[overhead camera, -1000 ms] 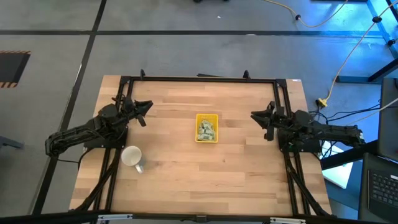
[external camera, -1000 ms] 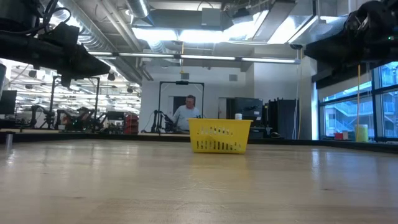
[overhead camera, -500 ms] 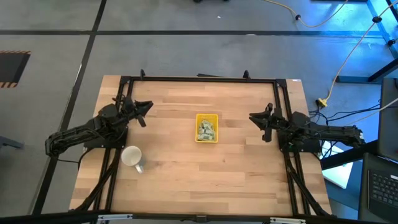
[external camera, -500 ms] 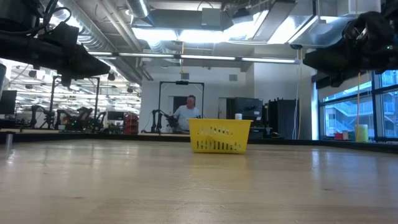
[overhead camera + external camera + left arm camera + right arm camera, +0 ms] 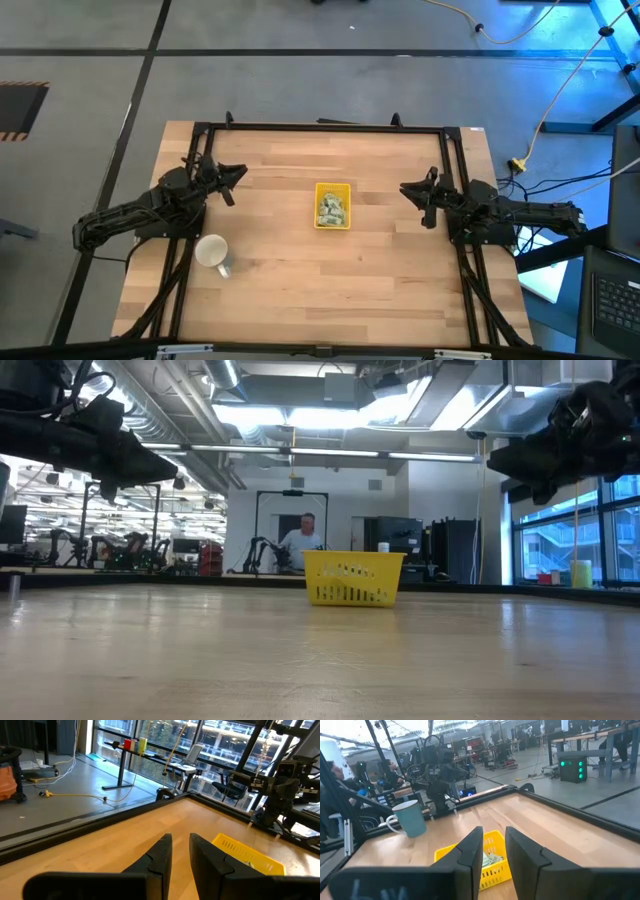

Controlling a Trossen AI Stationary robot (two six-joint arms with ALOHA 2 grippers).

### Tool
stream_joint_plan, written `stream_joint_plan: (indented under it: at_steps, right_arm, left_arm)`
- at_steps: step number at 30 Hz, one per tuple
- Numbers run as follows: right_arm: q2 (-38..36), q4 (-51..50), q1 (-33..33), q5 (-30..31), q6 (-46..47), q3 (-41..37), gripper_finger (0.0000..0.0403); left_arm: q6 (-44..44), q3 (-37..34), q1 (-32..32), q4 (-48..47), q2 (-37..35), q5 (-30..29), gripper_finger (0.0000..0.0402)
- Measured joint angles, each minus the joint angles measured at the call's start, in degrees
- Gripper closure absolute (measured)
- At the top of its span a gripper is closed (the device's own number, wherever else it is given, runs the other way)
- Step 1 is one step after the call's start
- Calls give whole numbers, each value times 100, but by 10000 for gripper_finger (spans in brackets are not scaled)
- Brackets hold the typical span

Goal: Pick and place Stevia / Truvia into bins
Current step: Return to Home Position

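The wooden table (image 5: 300, 290) shows no loose packet from above, so the sorting looks finished and the step in hand is judged to be the arms parking at rest. The left gripper (image 5: 238, 174) hangs above the table's left side and the right gripper (image 5: 405, 189) above its right side, both well apart from the tray and pointing toward it. Each has its fingers a narrow slit apart and holds nothing. A pale teal mug (image 5: 211, 251) lies near the left arm. The yellow tray (image 5: 333, 186) sits mid-table, and the sweetener packets (image 5: 332, 208) lie heaped inside it. The next move calls only for settling both arms without brushing mug or tray.
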Motion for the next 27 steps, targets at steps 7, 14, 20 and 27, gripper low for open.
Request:
stream_joint_plan:
  at_steps: [7, 14, 20, 27]
  right_arm:
    - [-1, 2, 0, 0, 96, 0, 316]
    - [-1, 4, 0, -2, 94, 0, 316]
    - [-1, 7, 0, -2, 92, 0, 316]
    - [-1, 7, 0, -2, 70, 0, 316]
  left_arm:
    - [-1, 0, 0, 0, 0, 0, 341]
    - [-2, 0, 0, 0, 0, 0, 341]
    - [-2, 0, 0, 0, 0, 0, 341]
    - [-2, 0, 0, 0, 0, 0, 341]
